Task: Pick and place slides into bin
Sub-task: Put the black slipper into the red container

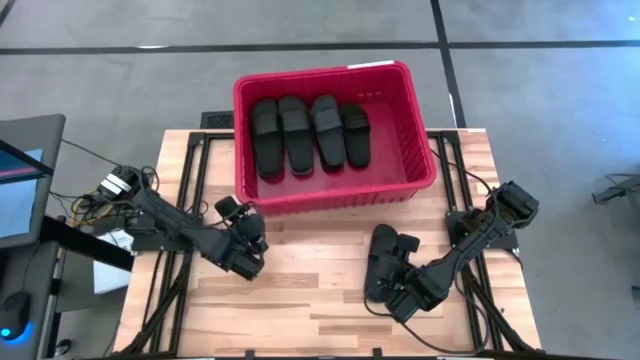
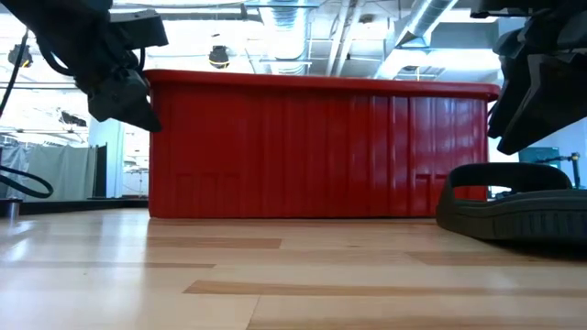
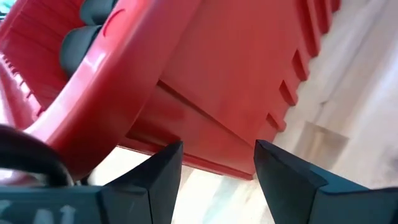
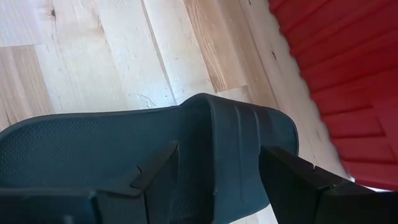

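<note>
Red bin (image 1: 330,190) stands at the far middle of the wooden table (image 1: 310,300), its far end past the table's edge; four dark slides (image 1: 308,132) lie side by side on its floor, toes toward the far wall, set toward the bin's left half; the right part of the floor is bare.

One more dark slide lies on the table near the bin's near right corner, apart from the bin wall; in the low view it rests flat on the wood, strap arched upward, just right of the bin's front wall (image 2: 321,147).

Right gripper (image 1: 405,295) sits over that slide; in the right wrist view its fingers (image 4: 155,171) stand spread above the slide's strap (image 4: 236,137), one on either side, jaws open, nothing clamped between them; whether the tips touch the rubber cannot be told.

Left gripper (image 1: 248,262) hangs above the table close to the bin's near left corner; in the left wrist view its fingers (image 3: 165,171) are parted and empty, pointed at the bin's outer wall (image 3: 236,81) just below the thick rim.
</note>
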